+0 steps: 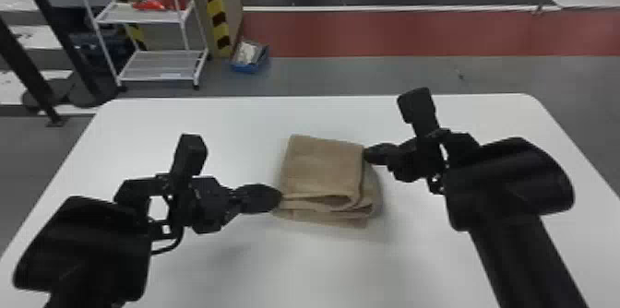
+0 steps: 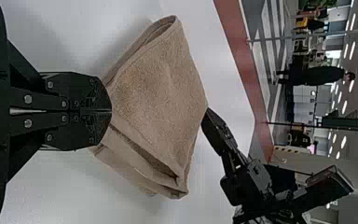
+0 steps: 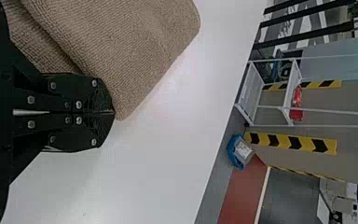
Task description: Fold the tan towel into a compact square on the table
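- The white worktop (image 1: 313, 270) spreads out in front of the robot and bears the towel.
- Beyond the worktop's far edge, toward the left in the head view, a white wire rack (image 1: 161, 65) stands on the floor.
- The tan towel (image 1: 320, 164) lies near the middle of the worktop, between the two tools, folded in several layers into a rough square. Its smoother top panel faces up, while the stacked edges show on the side nearest the robot, with a gap opening between layers; the lower layers jut out past the top one there.
- The left tool (image 1: 278, 198) is at the towel's near left corner, touching it. Its fingers are together; whether any cloth is caught between them, I cannot tell.
- The right tool (image 1: 367, 155) touches the towel's far right corner. Its fingers are together too, and again I cannot tell if they pinch cloth.
- A blue box (image 1: 247, 68) with pale contents sits on the floor beside a striped post (image 1: 215, 5).
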You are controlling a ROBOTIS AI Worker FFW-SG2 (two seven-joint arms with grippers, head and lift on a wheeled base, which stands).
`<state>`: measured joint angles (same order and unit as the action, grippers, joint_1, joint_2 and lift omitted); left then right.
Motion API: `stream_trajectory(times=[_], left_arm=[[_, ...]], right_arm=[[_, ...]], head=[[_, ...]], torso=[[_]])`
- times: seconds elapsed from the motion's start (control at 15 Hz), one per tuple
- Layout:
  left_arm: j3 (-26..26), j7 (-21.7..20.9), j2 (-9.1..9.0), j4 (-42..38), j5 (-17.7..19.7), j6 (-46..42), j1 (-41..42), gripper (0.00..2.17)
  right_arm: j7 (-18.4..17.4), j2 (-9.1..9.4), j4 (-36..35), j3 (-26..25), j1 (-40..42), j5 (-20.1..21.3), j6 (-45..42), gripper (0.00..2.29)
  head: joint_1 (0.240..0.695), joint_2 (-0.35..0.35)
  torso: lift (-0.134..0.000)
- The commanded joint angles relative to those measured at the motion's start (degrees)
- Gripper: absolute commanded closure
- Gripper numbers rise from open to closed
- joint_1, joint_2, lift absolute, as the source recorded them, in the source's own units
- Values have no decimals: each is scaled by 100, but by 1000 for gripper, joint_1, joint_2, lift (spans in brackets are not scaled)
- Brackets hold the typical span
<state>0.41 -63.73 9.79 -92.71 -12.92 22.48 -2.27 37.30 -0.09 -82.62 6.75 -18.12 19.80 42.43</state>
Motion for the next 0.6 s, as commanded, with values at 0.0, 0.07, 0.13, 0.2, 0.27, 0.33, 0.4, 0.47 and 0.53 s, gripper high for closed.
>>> stream_trajectory(times=[0.0, 0.07, 0.13, 0.2, 0.27, 0.33, 0.4, 0.47, 0.53], left_arm=[[-23, -16, -56, -151, 0, 16, 130, 2145], [-23, -25, -82, -230, 0, 51, 157, 2145], [-23, -25, -109, -318, 0, 104, 227, 2145], [-23, -34, -117, -450, 0, 122, 280, 2145], [-6, -34, -126, -476, 9, 122, 332, 2145], [73, 1, -126, -599, 35, 122, 385, 2142], [214, 142, -126, -802, 114, 122, 517, 2020], [399, 326, -126, -995, 290, 157, 658, 1396], [680, 432, -126, -1206, 598, 438, 719, 245]], right_arm=[[-12, 14, 290, 2, -86, -47, -362, 2010], [-12, 14, 378, 2, -112, -108, -538, 2010], [-12, 14, 396, 2, -121, -143, -609, 2010], [-21, 14, 396, 2, -130, -143, -626, 2010], [-21, 14, 369, -16, -130, -161, -626, 2010], [-12, 14, 220, -77, -60, -161, -591, 2007], [-21, 14, -140, -148, 125, -161, -485, 1905], [-38, 14, -580, -209, 362, -196, -415, 1555], [-109, 14, -1107, -315, 661, -389, -239, 579]], head=[[695, 22], [695, 21], [695, 20], [695, 20], [695, 20], [695, 19], [695, 18], [695, 20], [695, 24]], torso=[[-123], [-123], [-123], [-123], [-123], [-123], [-123], [-123], [-123]])
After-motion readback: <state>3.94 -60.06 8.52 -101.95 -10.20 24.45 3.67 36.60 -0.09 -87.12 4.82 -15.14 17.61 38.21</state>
